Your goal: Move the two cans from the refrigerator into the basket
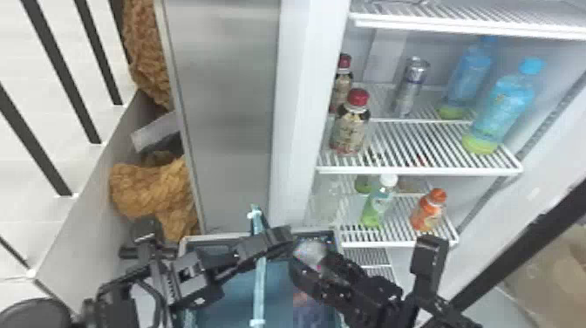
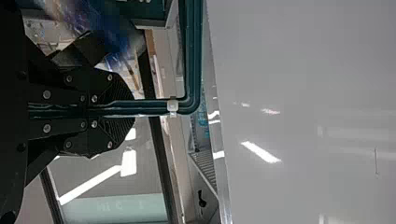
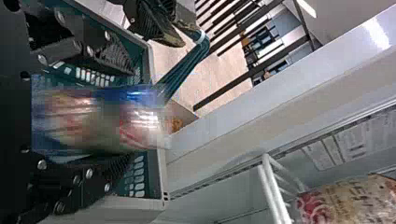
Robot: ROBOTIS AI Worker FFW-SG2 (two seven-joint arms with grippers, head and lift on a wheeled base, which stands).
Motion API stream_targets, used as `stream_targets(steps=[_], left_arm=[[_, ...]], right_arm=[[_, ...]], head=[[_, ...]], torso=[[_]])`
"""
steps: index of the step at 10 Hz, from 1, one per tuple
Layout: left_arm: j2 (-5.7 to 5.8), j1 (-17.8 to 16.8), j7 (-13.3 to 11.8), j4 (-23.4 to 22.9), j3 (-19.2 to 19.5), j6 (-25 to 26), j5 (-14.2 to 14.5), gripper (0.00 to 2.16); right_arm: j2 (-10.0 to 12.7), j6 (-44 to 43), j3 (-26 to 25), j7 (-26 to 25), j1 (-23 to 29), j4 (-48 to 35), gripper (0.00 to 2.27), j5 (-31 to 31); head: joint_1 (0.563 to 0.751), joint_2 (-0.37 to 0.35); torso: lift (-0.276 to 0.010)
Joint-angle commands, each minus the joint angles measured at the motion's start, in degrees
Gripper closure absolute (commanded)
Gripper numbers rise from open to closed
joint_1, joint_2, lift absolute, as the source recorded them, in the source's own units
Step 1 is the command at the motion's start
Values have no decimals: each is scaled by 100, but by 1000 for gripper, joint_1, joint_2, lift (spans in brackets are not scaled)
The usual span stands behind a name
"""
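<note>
We see the left gripper [image 1: 271, 242] with its ridged fingers closed around the teal basket handle [image 2: 192, 56]; a white clip [image 2: 173, 106] sits on it, and we also see a blurred bluish object [image 2: 112, 30] and a glossy pale panel [image 2: 303, 84].

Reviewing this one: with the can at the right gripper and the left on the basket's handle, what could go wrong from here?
The can at the right gripper reaches close to the basket's rim, so it might catch there. The left gripper has its jaws shut on the handle, near the can, so the two could bump. A tug on that handle might also shift the basket.
</note>
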Motion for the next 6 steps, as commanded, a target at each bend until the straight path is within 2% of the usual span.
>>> stream_targets(steps=[1,4,6], left_arm=[[1,-1,0,0,1,0,0,1191],[-8,13,0,0,1,0,12,1191],[-17,13,0,0,24,0,12,1191]], right_arm=[[8,6,-11,-4,-4,27,225,-51],[96,-289,-285,14,81,-99,125,17],[237,-500,-753,14,264,-437,125,154]], head=[[695,-120],[695,-126],[695,-157]], torso=[[-31],[-31],[-31]])
